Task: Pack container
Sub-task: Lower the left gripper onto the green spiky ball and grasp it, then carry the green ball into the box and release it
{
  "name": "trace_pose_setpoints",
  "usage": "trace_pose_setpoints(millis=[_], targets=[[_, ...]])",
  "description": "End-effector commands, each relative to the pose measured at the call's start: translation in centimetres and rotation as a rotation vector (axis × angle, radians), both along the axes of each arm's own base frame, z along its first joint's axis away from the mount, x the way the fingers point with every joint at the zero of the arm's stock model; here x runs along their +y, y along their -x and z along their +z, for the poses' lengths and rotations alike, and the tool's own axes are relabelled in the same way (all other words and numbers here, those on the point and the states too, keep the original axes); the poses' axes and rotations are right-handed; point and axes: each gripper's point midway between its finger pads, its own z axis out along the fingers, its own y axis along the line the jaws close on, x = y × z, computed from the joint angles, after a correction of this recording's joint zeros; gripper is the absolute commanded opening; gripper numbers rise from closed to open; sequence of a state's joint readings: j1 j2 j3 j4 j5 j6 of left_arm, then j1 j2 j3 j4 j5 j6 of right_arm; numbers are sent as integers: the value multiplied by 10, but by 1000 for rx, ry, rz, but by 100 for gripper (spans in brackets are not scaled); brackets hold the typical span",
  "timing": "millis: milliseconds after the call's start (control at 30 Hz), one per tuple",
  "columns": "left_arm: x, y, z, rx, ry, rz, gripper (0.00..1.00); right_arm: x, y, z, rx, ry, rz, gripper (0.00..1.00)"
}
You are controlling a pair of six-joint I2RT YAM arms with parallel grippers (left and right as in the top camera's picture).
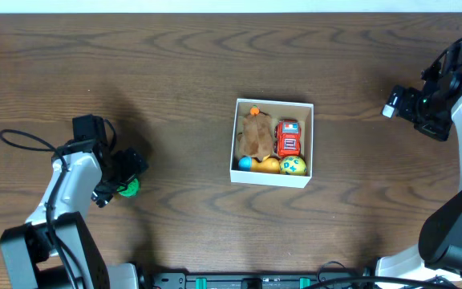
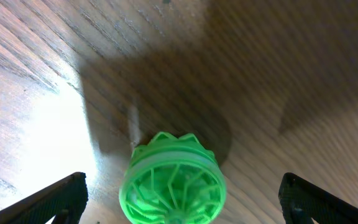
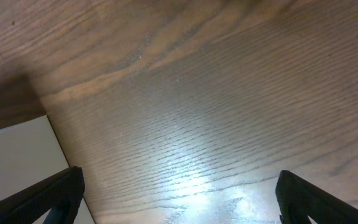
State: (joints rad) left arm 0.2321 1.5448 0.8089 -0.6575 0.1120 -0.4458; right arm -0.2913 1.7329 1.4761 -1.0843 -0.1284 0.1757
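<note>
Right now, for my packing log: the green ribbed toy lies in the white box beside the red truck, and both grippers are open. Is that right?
Not quite. The green ribbed toy is outside the white box, on the table between the open fingers of the left gripper, as the left wrist view shows. The red truck is in the box, and the right gripper is open too.
</note>
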Motion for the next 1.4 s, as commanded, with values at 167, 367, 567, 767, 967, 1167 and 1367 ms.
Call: trace_pose_setpoints(millis=[167,367,567,767,967,1167,1367], targets=[[0,15,-27,117,9,17,98,1,2,-4,14,-12,-3,99],[0,16,-28,121,10,16,98,1,2,-4,13,-12,-3,99],[0,16,-28,121,11,16,72,1,2,-4,13,-12,-3,99],[-5,14,-27,113,40,16,65,1,2,-4,13,-12,-3,99],[-5,14,-27,111,39,15,57,1,2,-4,13,-12,-3,99],[-3,3,-16,94,35,13,51,1,2,-4,14,-12,-3,99],[-10,-36,31,12,4,-81,43,1,2,-4,13,-12,-3,99]])
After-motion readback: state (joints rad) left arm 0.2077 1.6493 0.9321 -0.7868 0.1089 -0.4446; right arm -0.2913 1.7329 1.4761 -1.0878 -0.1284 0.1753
